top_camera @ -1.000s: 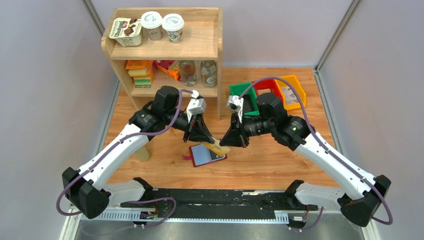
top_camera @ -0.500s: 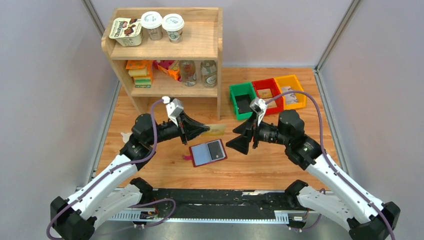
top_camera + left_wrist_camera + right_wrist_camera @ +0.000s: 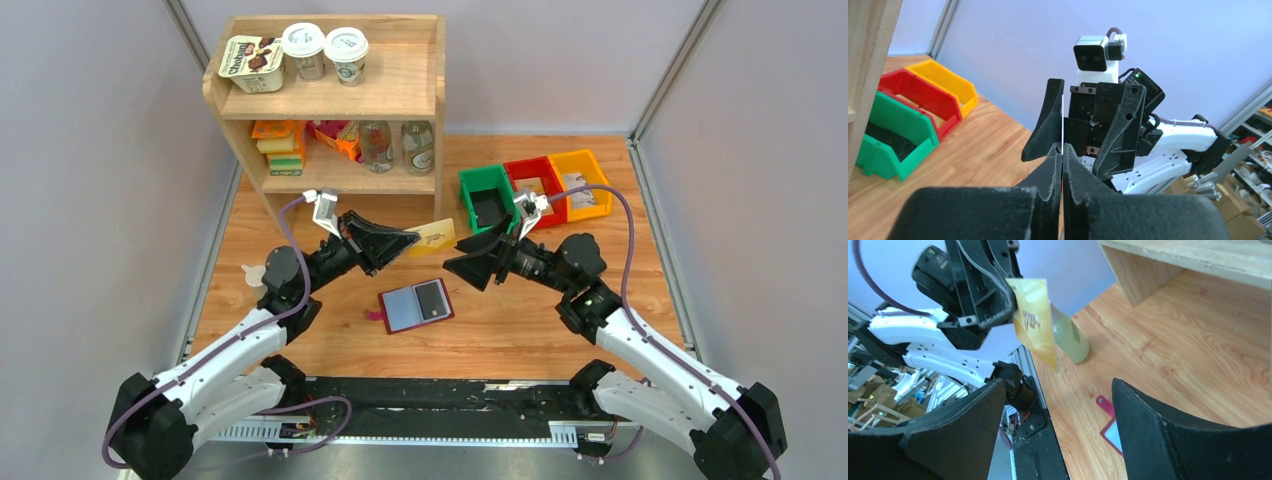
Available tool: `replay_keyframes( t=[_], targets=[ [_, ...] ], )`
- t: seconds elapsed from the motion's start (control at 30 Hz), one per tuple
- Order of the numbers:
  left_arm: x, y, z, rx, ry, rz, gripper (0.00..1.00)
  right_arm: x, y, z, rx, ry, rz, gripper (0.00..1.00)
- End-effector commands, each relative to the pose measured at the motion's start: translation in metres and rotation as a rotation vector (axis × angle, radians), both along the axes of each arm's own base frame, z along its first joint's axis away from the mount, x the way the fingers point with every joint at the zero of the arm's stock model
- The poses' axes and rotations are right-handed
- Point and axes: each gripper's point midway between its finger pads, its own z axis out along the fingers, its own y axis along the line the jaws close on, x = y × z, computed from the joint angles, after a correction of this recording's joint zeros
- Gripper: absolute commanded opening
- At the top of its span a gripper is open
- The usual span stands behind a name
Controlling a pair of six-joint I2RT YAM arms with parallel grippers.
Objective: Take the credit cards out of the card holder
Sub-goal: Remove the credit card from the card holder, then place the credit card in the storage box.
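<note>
Thin yellow card (image 3: 436, 236): out of maroon book-style card holder (image 3: 400, 310), now clamped by left gripper (image 3: 412, 240); right gripper (image 3: 460, 267) has let go, wide.

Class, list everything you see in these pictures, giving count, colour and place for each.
card holder: one, dark red, open on the table, centre
dark card: one, in the holder's right half
yellow card: one, held in the air
bins: three, green, red, yellow, far right
shelf: one, wooden, far left
cups: two, white lids, shelf top
left arm: one, white and black, jaws shut on the yellow card
right arm: one, white and black, jaws open
</note>
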Motion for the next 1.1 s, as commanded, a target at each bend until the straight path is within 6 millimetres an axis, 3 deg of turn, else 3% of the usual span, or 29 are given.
replay_keyframes(
  t=[0.0, 0.13, 0.27, 0.4, 0.5, 0.63, 0.67, 0.7, 0.73, 0.77, 0.8, 0.83, 0.87, 0.9, 0.93, 0.97, 1.0, 1.03, 1.07],
  targets=[
    [-0.008, 0.002, 0.024, -0.1, -0.027, -0.037, 0.0, 0.001, 0.001, 0.049, 0.164, -0.095, 0.017, 0.79],
    [-0.007, 0.001, 0.022, -0.1, -0.016, -0.037, 0.0, 0.002, 0.006, 0.061, 0.191, -0.102, 0.043, 0.67],
    [-0.006, -0.003, 0.019, -0.089, -0.007, -0.054, 0.0, 0.006, 0.007, 0.064, 0.208, -0.095, 0.058, 0.39],
    [-0.005, -0.004, 0.015, -0.084, 0.008, -0.057, 0.0, 0.007, 0.006, 0.072, 0.241, -0.101, 0.083, 0.24],
    [-0.002, -0.005, 0.009, -0.078, 0.031, -0.055, 0.0, 0.008, 0.004, 0.076, 0.241, -0.122, 0.084, 0.0],
    [0.008, -0.004, 0.001, -0.058, 0.078, -0.007, 0.03, 0.016, -0.002, 0.07, 0.202, -0.123, 0.064, 0.0],
    [0.012, -0.004, -0.003, -0.025, 0.096, 0.017, 0.15, 0.022, -0.004, 0.063, 0.173, -0.104, 0.044, 0.0],
    [0.019, -0.001, -0.006, -0.004, 0.1, 0.054, 0.22, 0.027, -0.009, 0.061, 0.158, -0.107, 0.017, 0.0],
    [0.023, 0.002, -0.012, 0.063, 0.114, 0.093, 0.35, 0.036, -0.015, 0.051, 0.119, -0.075, -0.022, 0.0],
    [0.034, 0.007, -0.035, 0.162, 0.169, 0.157, 0.4, 0.046, -0.024, 0.046, 0.089, -0.059, -0.07, 0.0],
    [0.036, 0.014, -0.023, 0.182, 0.138, 0.199, 0.48, 0.057, -0.033, 0.037, 0.043, -0.035, -0.122, 0.0],
    [0.047, 0.026, -0.046, 0.299, 0.179, 0.287, 0.52, 0.067, -0.043, 0.026, -0.014, -0.002, -0.176, 0.0],
    [0.05, 0.033, -0.033, 0.318, 0.161, 0.334, 0.59, 0.081, -0.056, 0.021, -0.061, 0.021, -0.252, 0.0],
    [0.058, 0.052, -0.059, 0.444, 0.216, 0.428, 0.6, 0.09, -0.067, 0.014, -0.124, 0.043, -0.306, 0.0],
    [0.066, 0.066, -0.052, 0.478, 0.226, 0.51, 0.63, 0.102, -0.082, 0.004, -0.185, 0.079, -0.379, 0.0],
    [0.067, 0.08, -0.069, 0.575, 0.261, 0.557, 0.67, 0.116, -0.099, -0.004, -0.243, 0.116, -0.463, 0.0],
    [0.072, 0.093, -0.064, 0.603, 0.27, 0.627, 0.68, 0.127, -0.113, -0.011, -0.291, 0.138, -0.526, 0.0],
    [0.071, 0.104, -0.076, 0.675, 0.297, 0.654, 0.68, 0.14, -0.13, -0.019, -0.341, 0.179, -0.607, 0.0],
    [0.073, 0.115, -0.073, 0.699, 0.306, 0.701, 0.68, 0.15, -0.146, -0.024, -0.381, 0.208, -0.682, 0.0]
  ],
)
